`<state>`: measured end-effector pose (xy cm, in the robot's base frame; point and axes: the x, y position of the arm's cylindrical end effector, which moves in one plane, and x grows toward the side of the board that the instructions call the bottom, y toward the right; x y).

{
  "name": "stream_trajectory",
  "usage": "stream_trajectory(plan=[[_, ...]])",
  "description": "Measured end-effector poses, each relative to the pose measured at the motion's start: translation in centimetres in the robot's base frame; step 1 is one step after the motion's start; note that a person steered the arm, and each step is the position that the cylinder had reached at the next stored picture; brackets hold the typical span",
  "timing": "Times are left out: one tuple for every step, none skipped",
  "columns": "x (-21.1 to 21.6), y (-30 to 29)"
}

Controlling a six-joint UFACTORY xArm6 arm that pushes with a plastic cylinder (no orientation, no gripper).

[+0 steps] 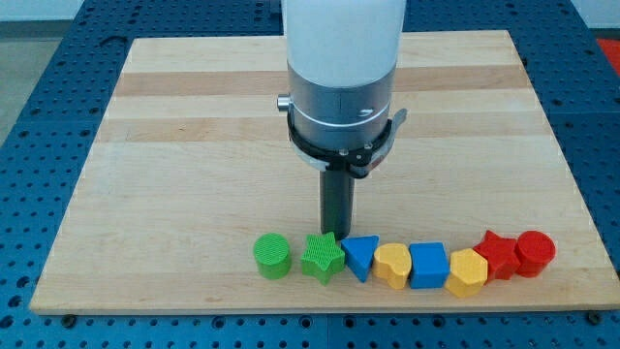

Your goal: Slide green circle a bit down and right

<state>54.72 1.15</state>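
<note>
The green circle (272,255) stands near the board's bottom edge, at the left end of a row of blocks. Right beside it is a green star (323,257). My tip (335,236) is just above the green star and touching or nearly touching its top edge, up and to the right of the green circle. The rod hangs from the white and grey arm (341,78) over the middle of the board.
The row runs on to the right: blue triangle (361,257), yellow heart (392,265), blue cube (428,266), yellow hexagon (468,272), red star (497,255), red circle (535,253). The wooden board (174,145) lies on a blue perforated table (39,87).
</note>
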Motion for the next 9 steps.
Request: stream_trajectory(plan=[[0.6,0.0],[-1.0,-0.3],[-1.8,-3.5],[-0.4,-6.1],[2.2,-8.0],[2.2,-8.0],[-0.5,-9.0],[2.3,-13.1],[7.1,-15.0]])
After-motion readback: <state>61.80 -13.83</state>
